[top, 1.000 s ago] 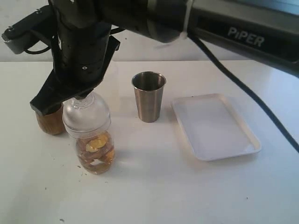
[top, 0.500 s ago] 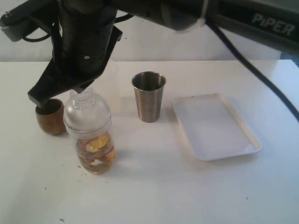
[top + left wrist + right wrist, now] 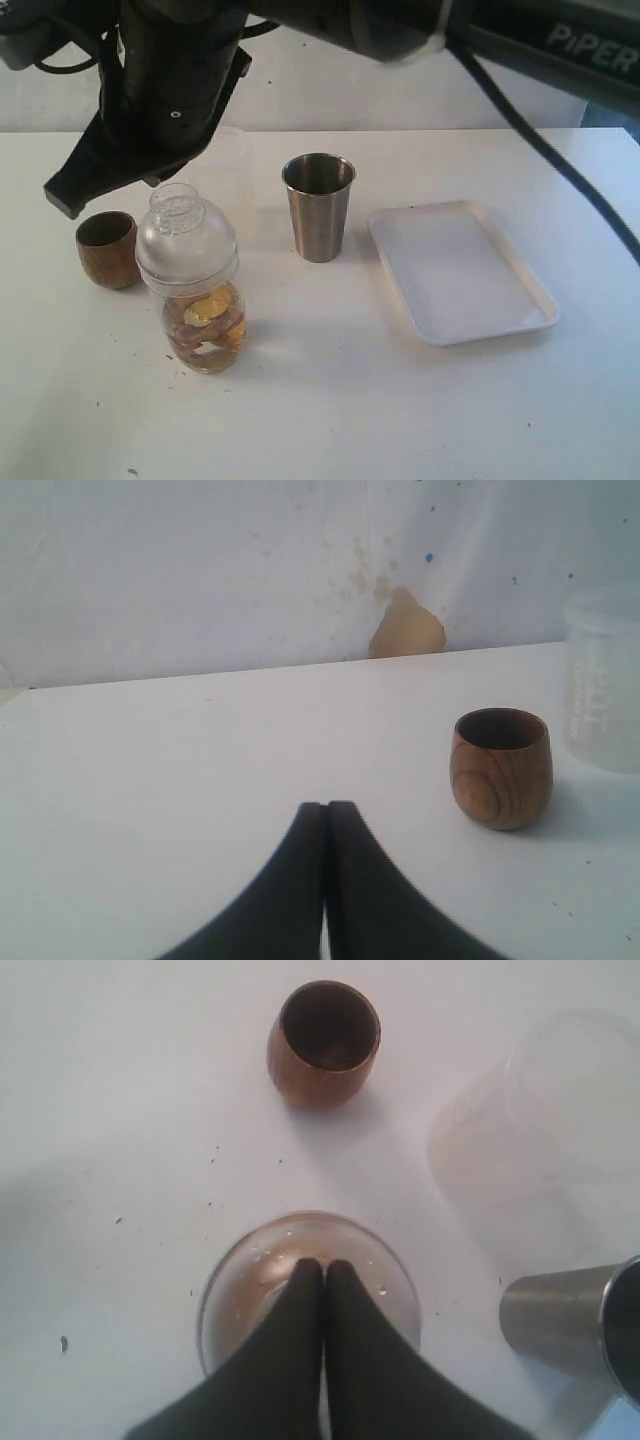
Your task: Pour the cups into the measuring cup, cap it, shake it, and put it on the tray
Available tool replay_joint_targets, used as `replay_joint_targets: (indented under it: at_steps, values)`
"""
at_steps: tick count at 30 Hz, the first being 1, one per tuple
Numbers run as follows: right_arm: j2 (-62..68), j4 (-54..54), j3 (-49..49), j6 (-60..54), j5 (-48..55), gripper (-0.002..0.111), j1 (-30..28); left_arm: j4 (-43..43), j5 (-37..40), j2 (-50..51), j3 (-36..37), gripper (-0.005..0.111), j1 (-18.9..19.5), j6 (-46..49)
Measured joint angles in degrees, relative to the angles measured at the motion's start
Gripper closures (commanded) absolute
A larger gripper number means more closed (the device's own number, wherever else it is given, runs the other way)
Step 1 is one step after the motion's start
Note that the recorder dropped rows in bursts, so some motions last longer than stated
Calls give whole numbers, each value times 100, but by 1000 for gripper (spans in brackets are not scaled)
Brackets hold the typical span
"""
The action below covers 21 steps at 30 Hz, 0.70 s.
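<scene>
Right tool (image 3: 323, 1270) reaches across to the left part of the bench (image 3: 330, 410), tips pressed together, nothing in it. It hangs straight over the dome lid (image 3: 186, 250), and the exterior view shows a gap between them. The lid sits on the measuring cup (image 3: 203, 335), which stands upright on the bench at front left with golden-brown bits in its lower part. The wooden cup (image 3: 107, 250) is just beside it, upright; its inside is dark and looks empty from my right wrist. The steel tumbler (image 3: 318, 210) is near on the other side, upright, and I can't tell what's inside it. A frosted cup (image 3: 545, 1130) stands further back, not part of the job.

Left tool (image 3: 325, 815) also has its tips together and is empty. It's low over the bench, pointing towards the wooden cup and well apart from it, so it looks parked out of my right arm's way.

My guess is that pouring is done and capping is about done. Shut tips suit pushing a lid down, not grabbing. Both cups are set aside upright so they don't roll.

The tray (image 3: 455, 265) lies well apart on the right as the landing spot for the measuring cup.

Shaking is next. For that I'd need to open the tool and clamp the body below the lid. The risks I see are that the lid isn't fully seated, its neck looks open on top, and the smooth plastic could slip
</scene>
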Motion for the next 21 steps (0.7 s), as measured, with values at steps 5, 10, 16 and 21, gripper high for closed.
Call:
replay_joint_targets:
  at_steps: [5, 10, 16, 21]
  values:
    - [104, 0, 0, 0, 45, 108, 0, 0, 0, 0, 0, 107, 0, 0]
    - [140, -26, 0, 13, 56, 108, 0, 0, 0, 0, 0, 107, 0, 0]
    - [203, -50, 0, 13, 76, 108, 0, 0, 0, 0, 0, 107, 0, 0]
    - [326, -67, 0, 13, 236, 108, 0, 0, 0, 0, 0, 107, 0, 0]
